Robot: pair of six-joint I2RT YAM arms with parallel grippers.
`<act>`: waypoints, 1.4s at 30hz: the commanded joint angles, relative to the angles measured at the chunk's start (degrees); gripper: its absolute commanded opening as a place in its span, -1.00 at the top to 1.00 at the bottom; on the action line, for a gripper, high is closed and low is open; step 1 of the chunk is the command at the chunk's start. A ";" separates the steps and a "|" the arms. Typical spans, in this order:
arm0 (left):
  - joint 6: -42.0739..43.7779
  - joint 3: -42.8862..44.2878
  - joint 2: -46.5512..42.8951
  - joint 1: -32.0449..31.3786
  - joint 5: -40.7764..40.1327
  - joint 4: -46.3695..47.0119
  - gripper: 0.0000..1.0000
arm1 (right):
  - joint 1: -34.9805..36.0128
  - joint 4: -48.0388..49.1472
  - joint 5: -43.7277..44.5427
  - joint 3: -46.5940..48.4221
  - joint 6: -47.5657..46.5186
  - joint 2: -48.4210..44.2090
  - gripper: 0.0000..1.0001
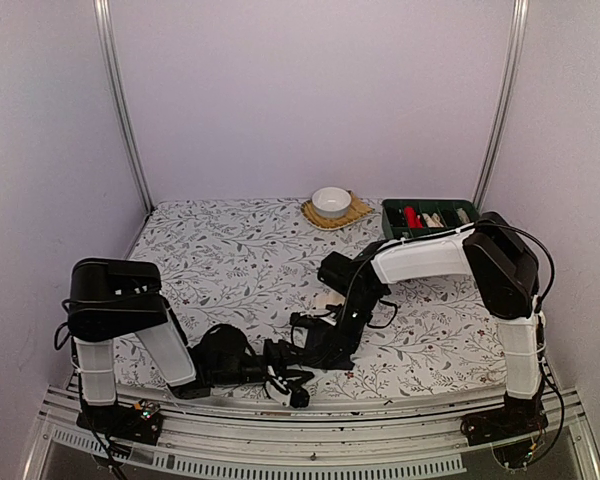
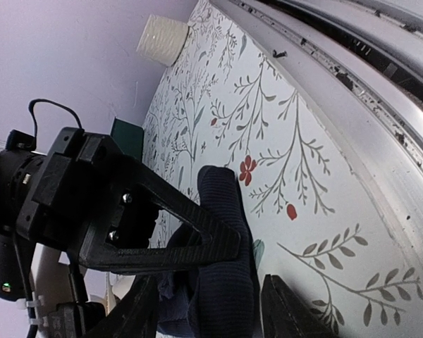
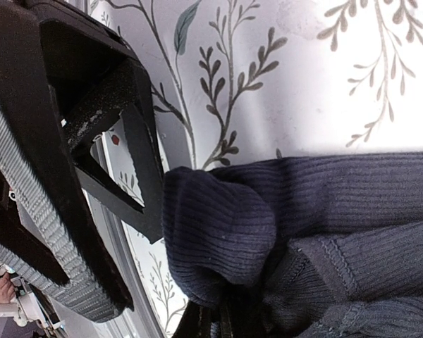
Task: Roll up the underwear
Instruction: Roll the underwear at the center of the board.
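White walls close in a table spread with a leaf-and-flower print, and both arms reach down to its near edge, where their ends meet. The underwear, dark ribbed cloth, lies on the print between the two hands, just inside the metal rail that borders the table. Its end is turned over into a thick rounded fold. The left hand straddles that fold, one finger on either side with the jaws standing part-way apart. The cloth fills nearly all the gap, but whether the fingers actually press it cannot be told. The right hand comes in from the opposite side and is clenched, and the fabric bunches and creases right at its closed tips, so it seems to pinch a fold of the garment. One of its black triangular fingers lies across the top of the roll, just ahead of the left hand's fingertips. Well beyond both hands, at the far edge of the table, a white bowl sits on a yellow mat. Beside the bowl, out past the right hand, stands a green tray of small items.
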 commanded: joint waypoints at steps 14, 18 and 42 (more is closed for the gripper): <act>-2.09 3.81 7.15 0.58 -2.79 -27.34 0.61 | -0.47 0.27 0.62 -1.30 -1.02 -2.97 0.93; -2.94 5.37 7.41 0.74 -3.09 -30.44 0.92 | -0.52 0.27 0.84 -1.28 -1.28 -3.53 0.93; -18.41 20.72 1.13 11.22 18.38 -60.12 1.00 | 8.47 27.88 33.44 -28.51 6.17 -36.34 0.00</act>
